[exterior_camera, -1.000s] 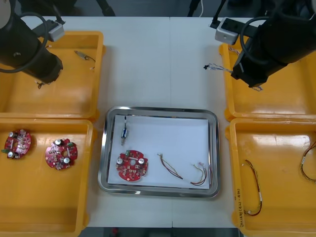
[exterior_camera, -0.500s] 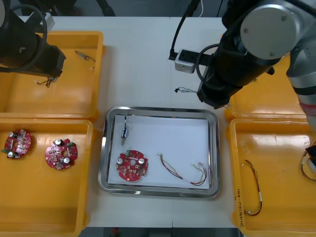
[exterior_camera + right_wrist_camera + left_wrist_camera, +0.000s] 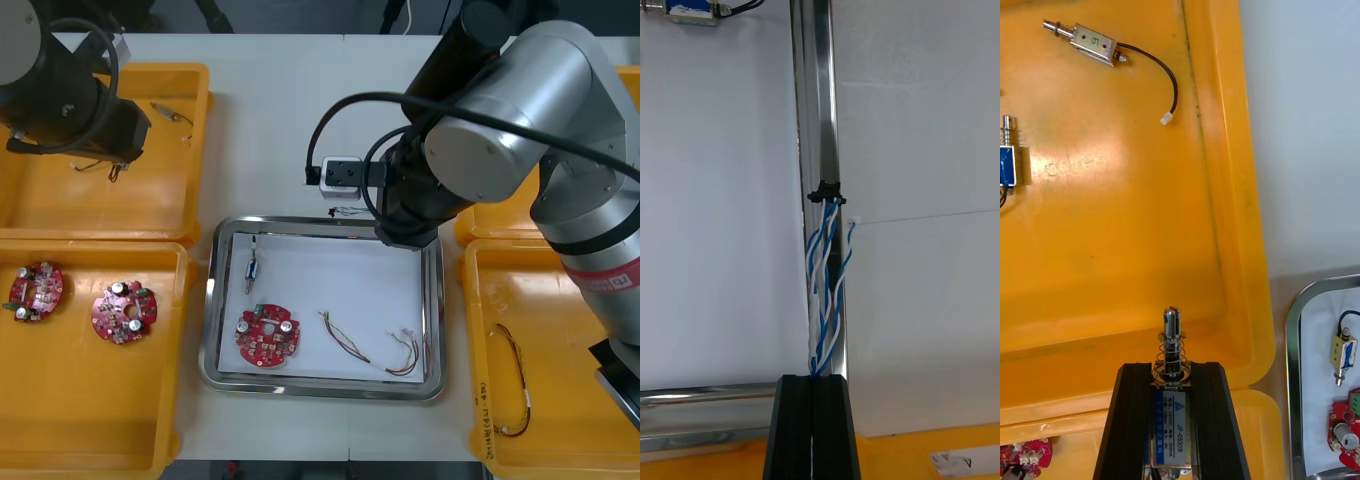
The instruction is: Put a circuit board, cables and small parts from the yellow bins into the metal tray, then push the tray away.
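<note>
My right gripper (image 3: 812, 379) is shut on a twisted blue and white cable (image 3: 824, 277). The cable's black plug (image 3: 826, 195) hangs over the far rim of the metal tray (image 3: 320, 390). In the front view the cable's end (image 3: 350, 211) pokes out from under the right arm, just beyond that rim. In the tray lie a red circuit board (image 3: 267, 337), a small metal part (image 3: 252, 268) and red and yellow cables (image 3: 345, 337). My left gripper (image 3: 1171, 369) is shut on a small metal part (image 3: 1171, 397) with a spring, above the far left yellow bin (image 3: 1120, 247).
The far left bin holds more small metal parts (image 3: 1086, 43). Two red circuit boards (image 3: 124, 312) lie in the near left bin (image 3: 90, 420). A cable (image 3: 512, 385) lies in the near right bin (image 3: 560, 300). The right arm (image 3: 500, 110) reaches across the table's far right.
The right arm swung left from the far right bin to the tray's far rim, carrying the blue and white cable. The left arm shifted a little right with its part.
</note>
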